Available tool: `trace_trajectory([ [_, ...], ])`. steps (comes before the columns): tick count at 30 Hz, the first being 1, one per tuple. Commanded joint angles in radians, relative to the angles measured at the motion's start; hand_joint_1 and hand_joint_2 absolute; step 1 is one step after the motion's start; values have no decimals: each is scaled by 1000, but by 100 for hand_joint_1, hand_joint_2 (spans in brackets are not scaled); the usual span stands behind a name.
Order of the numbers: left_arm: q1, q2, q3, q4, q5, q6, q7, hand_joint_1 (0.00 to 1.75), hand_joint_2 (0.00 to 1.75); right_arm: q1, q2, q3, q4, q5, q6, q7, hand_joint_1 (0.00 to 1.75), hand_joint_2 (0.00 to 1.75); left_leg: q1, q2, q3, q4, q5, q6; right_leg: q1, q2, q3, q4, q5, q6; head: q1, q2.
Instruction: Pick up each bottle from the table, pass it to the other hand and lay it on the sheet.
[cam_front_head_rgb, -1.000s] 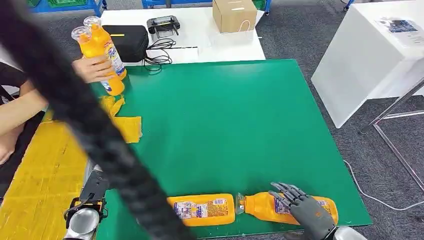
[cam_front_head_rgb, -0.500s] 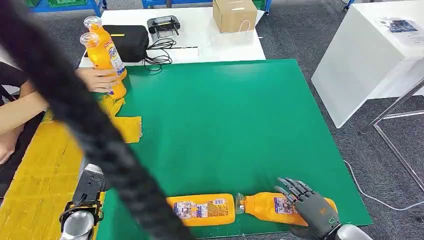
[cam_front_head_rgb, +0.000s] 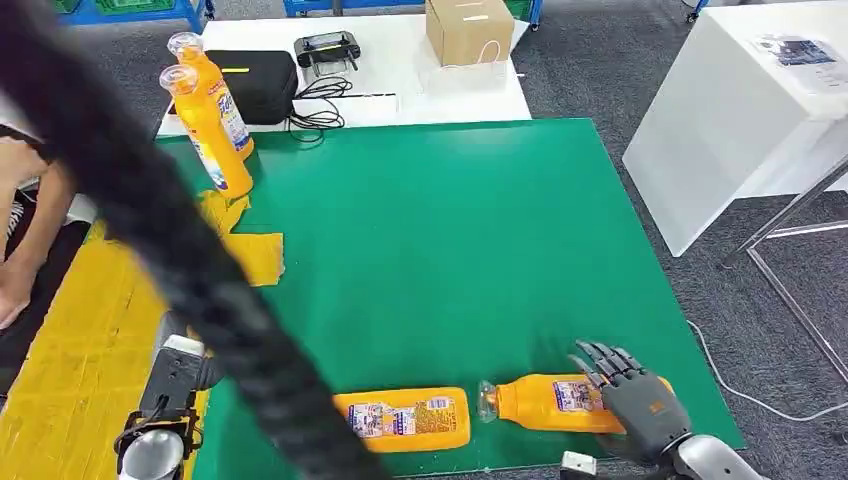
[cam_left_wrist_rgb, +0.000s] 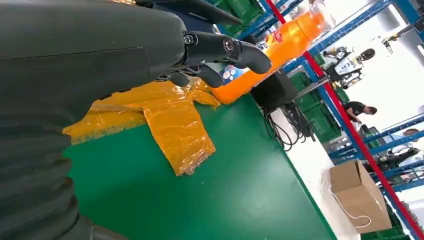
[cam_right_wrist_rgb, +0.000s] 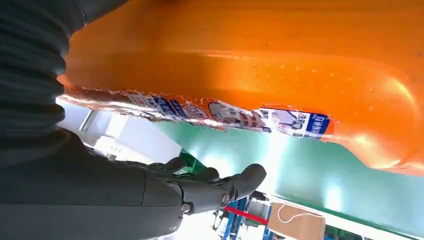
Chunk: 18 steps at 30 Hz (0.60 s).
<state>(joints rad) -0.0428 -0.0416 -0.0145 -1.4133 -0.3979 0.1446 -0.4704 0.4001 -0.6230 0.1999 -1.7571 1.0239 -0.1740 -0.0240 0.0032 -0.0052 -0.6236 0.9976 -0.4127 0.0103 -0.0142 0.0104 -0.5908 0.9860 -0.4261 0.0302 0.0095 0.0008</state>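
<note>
Right hand (cam_front_head_rgb: 648, 405) has slid along the near-edge bottle (cam_front_head_rgb: 548, 402) toward its base; fingers (cam_front_head_rgb: 604, 358) draped over it, spread, not clamped; it lies flat on the green sheet (cam_front_head_rgb: 440, 250); second bottle (cam_front_head_rgb: 405, 418) just beside; person's arm gone from the two upright bottles (cam_front_head_rgb: 212, 110); left hand (cam_left_wrist_rgb: 220, 50) empty, fingers held out nearly straight.
</note>
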Motion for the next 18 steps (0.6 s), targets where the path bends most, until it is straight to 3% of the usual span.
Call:
trace_trajectory([
  [1, -4, -23, 25, 9, 4, -10, 4, 0, 175, -31, 59, -31, 71, 43, 15, 26, 0, 175, 1, 0, 5, -1, -2, 0, 2, -1, 6, -2, -1, -1, 0, 0],
  [15, 9, -26, 17, -8, 13, -19, 14, 0, 175, -103, 128, -51, 194, 139, 35, 71, 0, 175, 2, 1, 6, -1, -2, -1, 3, -1, 7, -4, -1, -1, 0, 0],
  [16, 10, -24, 18, -11, 13, -18, 14, 0, 175, -104, 128, -55, 198, 141, 42, 75, 5, 175, 2, 1, 4, -1, -1, -1, 2, 0, 5, -3, 0, -1, 0, 0],
  [17, 10, -24, 21, -13, 14, -17, 14, 0, 175, -105, 128, -61, 202, 145, 50, 79, 23, 175, 4, 1, 10, -1, -4, -1, 4, -1, 12, -5, -2, -2, 0, 0],
  [18, 11, -24, 23, -14, 15, -17, 15, 0, 175, -104, 126, -60, 206, 148, 63, 82, 54, 175, 2, 0, 5, -1, -1, 0, 2, -1, 6, -3, -1, -1, 0, 0],
])
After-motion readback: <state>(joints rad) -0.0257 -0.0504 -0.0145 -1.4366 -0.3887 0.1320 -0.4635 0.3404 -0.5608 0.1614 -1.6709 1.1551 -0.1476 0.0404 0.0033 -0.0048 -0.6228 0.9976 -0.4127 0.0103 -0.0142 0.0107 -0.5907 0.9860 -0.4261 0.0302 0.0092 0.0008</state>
